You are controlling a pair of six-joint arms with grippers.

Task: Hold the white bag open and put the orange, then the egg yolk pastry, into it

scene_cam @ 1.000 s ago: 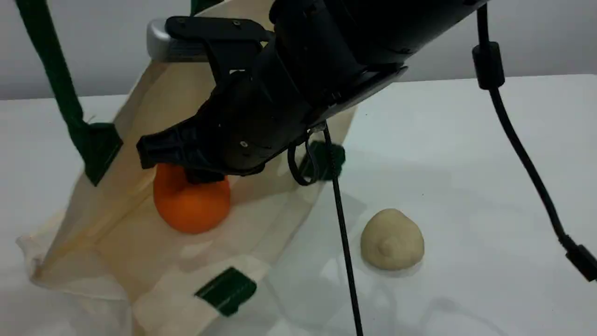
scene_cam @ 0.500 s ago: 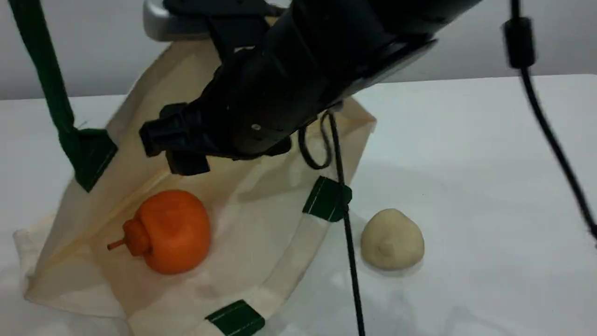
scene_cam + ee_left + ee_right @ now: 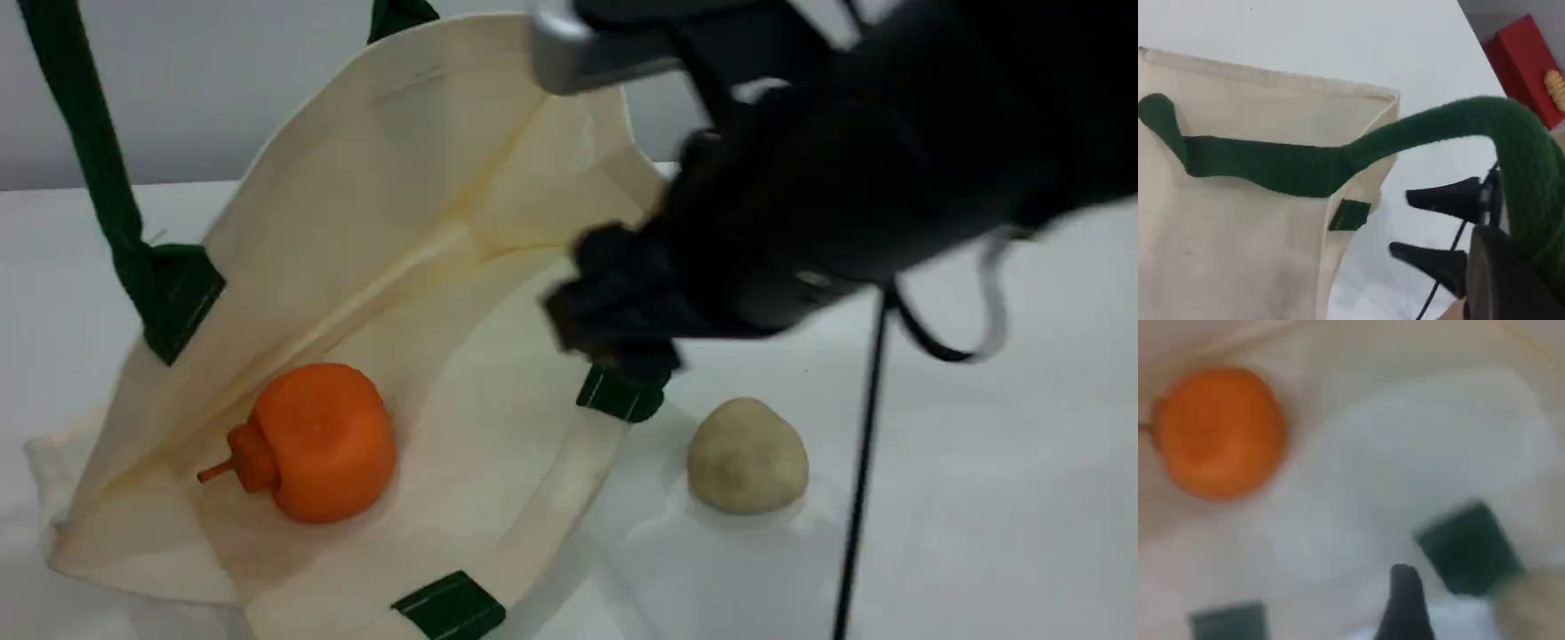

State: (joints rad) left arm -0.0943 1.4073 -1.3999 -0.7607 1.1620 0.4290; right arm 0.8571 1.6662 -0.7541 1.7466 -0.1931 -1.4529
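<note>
While the bag [image 3: 400, 151] lies on the table [image 3: 978, 498] with its upper side lifted open, the right arm [image 3: 889, 160] slants down from the upper right. Its gripper [image 3: 1401, 222] is spread and empty over the bag's rim. The left gripper [image 3: 1508, 283] pinches a green strap [image 3: 1271, 167]. The orange [image 3: 311, 444] rests inside the bag, and the pastry [image 3: 747, 455] sits on the table just beside the bag.

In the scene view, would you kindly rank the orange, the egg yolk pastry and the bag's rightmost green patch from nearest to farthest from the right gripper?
From the right gripper:
1. green patch, directly below it, edging the white bag.
2. egg yolk pastry, on the table, lower right.
3. orange, inside the bag, far left.
</note>
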